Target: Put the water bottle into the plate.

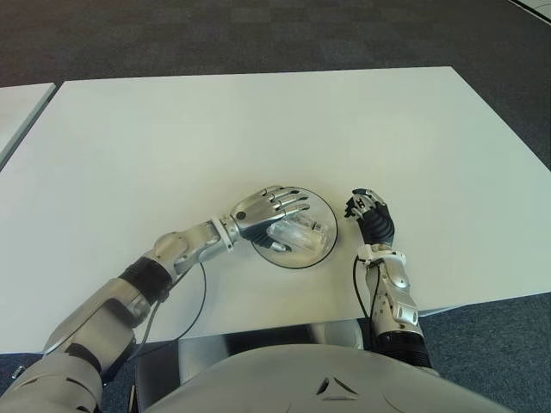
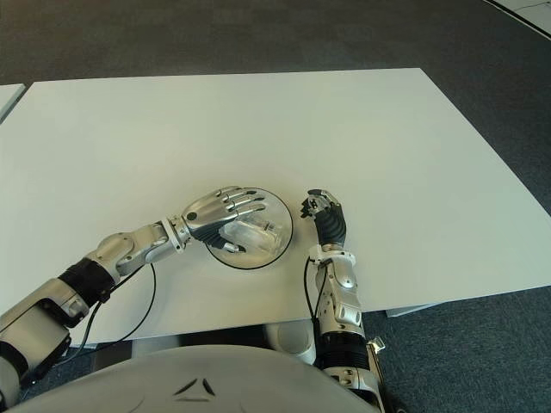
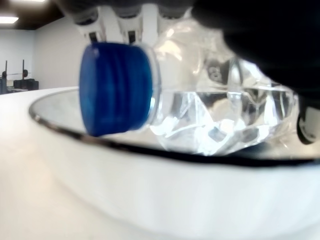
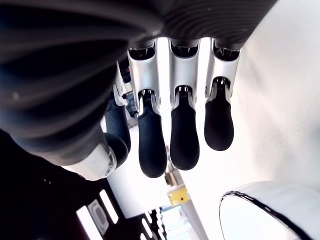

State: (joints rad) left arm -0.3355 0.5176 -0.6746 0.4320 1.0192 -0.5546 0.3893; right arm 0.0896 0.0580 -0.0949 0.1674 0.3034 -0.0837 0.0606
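Note:
The clear water bottle (image 1: 297, 232) with a blue cap (image 3: 117, 90) lies on its side inside the round white plate (image 1: 320, 253), which has a dark rim. My left hand (image 1: 271, 206) reaches over the plate from the left. Its fingers lie across the bottle's far side and its thumb is at the near side, but it is open, not shut on the bottle. The left wrist view shows the bottle (image 3: 215, 120) low over the plate's floor, behind the plate's rim (image 3: 150, 185). My right hand (image 1: 368, 211) shows just right of the plate, its fingers (image 4: 185, 135) relaxed and holding nothing.
The white table (image 1: 258, 129) stretches wide beyond the plate. Its front edge runs close below both forearms. A second white table's corner (image 1: 17, 103) shows at the far left. A black cable (image 1: 194, 305) hangs by my left forearm.

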